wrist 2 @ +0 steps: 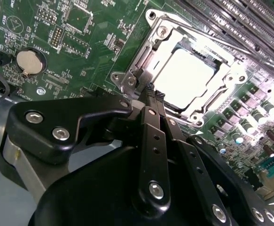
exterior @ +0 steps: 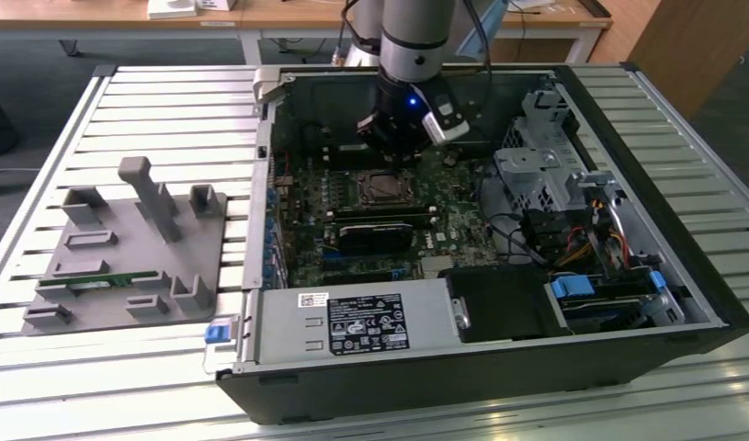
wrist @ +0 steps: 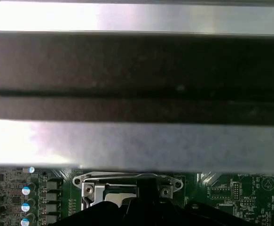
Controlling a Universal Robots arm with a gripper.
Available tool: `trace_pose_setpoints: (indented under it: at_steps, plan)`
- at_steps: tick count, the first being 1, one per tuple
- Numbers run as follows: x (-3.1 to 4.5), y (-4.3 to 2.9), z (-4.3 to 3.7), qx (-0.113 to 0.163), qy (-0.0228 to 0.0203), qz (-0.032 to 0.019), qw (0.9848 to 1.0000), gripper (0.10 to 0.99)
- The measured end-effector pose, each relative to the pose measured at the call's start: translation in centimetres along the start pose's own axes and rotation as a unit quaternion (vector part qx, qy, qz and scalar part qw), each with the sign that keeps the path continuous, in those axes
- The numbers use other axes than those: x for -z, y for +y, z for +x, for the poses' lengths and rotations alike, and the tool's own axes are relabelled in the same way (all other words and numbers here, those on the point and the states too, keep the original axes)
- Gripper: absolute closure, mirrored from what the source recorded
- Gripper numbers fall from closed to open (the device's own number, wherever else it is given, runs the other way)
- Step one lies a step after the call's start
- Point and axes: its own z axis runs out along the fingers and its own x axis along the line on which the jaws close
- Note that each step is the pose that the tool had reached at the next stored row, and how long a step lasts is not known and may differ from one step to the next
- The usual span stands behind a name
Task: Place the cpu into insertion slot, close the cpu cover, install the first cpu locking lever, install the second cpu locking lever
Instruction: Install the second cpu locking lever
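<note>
End effector point(wrist 2: 154, 93) at cpu cover point(wrist 2: 141, 59) edge

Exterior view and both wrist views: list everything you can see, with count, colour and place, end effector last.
Computer case: one, black, open on the slatted table.
Motherboard: one, green, inside the case.
Cpu: one, silver-grey, seated in the socket.
Cpu cover: one, silver frame, lying around the cpu.
Coin battery: one, silver, on the motherboard.
Power supply: one, grey, labelled, at the case's near edge.
Fixture tray: one, grey, exterior view's left.
End effector: one, black, tips at the cover's edge.
</note>
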Motion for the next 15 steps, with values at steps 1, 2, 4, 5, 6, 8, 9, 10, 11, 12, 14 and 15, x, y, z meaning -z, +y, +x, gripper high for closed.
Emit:
trace_pose_setpoints:
  at_steps: [1, 2, 4, 5, 6, 8, 9, 10, 11, 12, 14, 15]
  plan:
    - [0.0, -0.1, 0.0, 0.0, 0.0, 0.0, 1.0, 0.98]
    - [0.0, -0.17, 0.0, 0.0, 0.0, 0.0, 1.0, 0.98]
    - [0.01, -0.32, 0.0, 0.0, -0.0001, -0.0002, 1.0, 0.98]
    - [0.02, -0.34, 0.0, 0.0, -0.0001, -0.0003, 1.0, 0.98]
    - [0.06, -0.35, 0.0, 0.0, 0.0, -0.0003, 1.0, 0.98]
    - [0.24, -0.36, 0.0, 0.0, 0.0, -0.0004, 1.0, 0.98]
    - [0.4, -0.35, 0.0, 0.0, 0.0, -0.0004, 1.0, 0.98]
    - [0.58, -0.35, 0.0, 0.0, 0.0, -0.0005, 1.0, 0.98]
    - [0.79, -0.34, 0.01, 0.0, 0.0, -0.0005, 1.0, 0.98]
    - [1.0, -0.34, 0.01, 0.0, 0.0, -0.0004, 1.0, 0.98]
    - [1.3, -0.33, 0.01, 0.0, 0.0, -0.0004, 1.0, 0.98]
    - [1.41, -0.33, 0.01, 0.0, 0.0, -0.0005, 1.0, 0.98]
